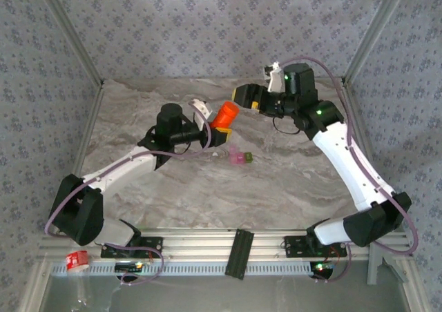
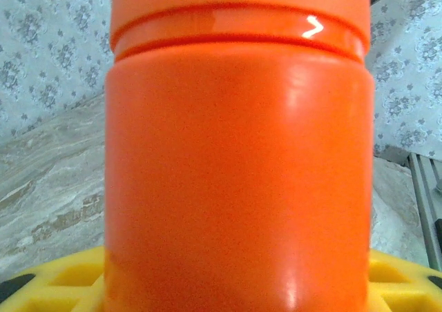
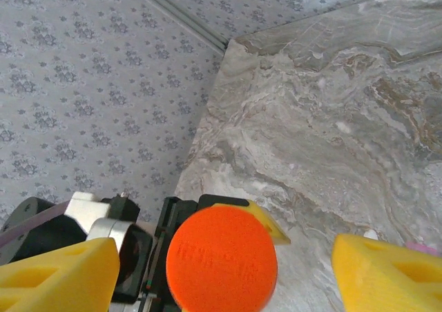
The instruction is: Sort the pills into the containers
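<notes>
My left gripper is shut on the bright orange bottle and holds it tilted above the table, cap towards the right arm. In the left wrist view the bottle stands between the yellow fingers. My right gripper is open just beyond the cap. In the right wrist view its yellow fingers stand wide on either side of the round orange cap, apart from it. The pink and olive-green containers lie on the table below the bottle. Any pills are too small to make out.
The marble tabletop stretches around the containers. Patterned walls close the back and both sides. The metal rail with a black bracket runs along the near edge. A pink corner peeks past my right finger.
</notes>
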You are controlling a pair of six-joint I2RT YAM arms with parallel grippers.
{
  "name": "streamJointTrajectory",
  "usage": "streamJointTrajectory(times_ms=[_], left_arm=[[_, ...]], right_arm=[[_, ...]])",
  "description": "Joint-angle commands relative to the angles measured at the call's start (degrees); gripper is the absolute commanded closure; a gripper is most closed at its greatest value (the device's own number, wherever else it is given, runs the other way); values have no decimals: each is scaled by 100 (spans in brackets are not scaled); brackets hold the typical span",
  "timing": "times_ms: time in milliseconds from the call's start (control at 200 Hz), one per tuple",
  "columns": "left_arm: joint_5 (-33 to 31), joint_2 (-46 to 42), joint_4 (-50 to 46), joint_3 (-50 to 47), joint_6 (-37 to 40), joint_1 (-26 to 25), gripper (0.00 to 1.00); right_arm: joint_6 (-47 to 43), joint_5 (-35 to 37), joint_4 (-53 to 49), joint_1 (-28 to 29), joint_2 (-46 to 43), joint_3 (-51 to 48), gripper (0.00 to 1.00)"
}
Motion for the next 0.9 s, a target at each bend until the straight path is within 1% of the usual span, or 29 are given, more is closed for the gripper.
streamJointTrajectory(times_ms=[0,305,700,755,894], left_arm=[[200,21,72,289,164,-41,100],[170,0,-69,333,211,-48,100],[130,26,-112,389,257,-48,100],[119,23,-121,395,272,-48,100],[32,-49,-67,338,265,-48,100]], right_arm=[[140,107,171,122,219,22,21],[100,29,297,220,336,-114,28],[-28,-117,242,451,353,-158,28],[-47,-117,224,464,349,-170,32],[-66,-87,128,448,345,-291,49]])
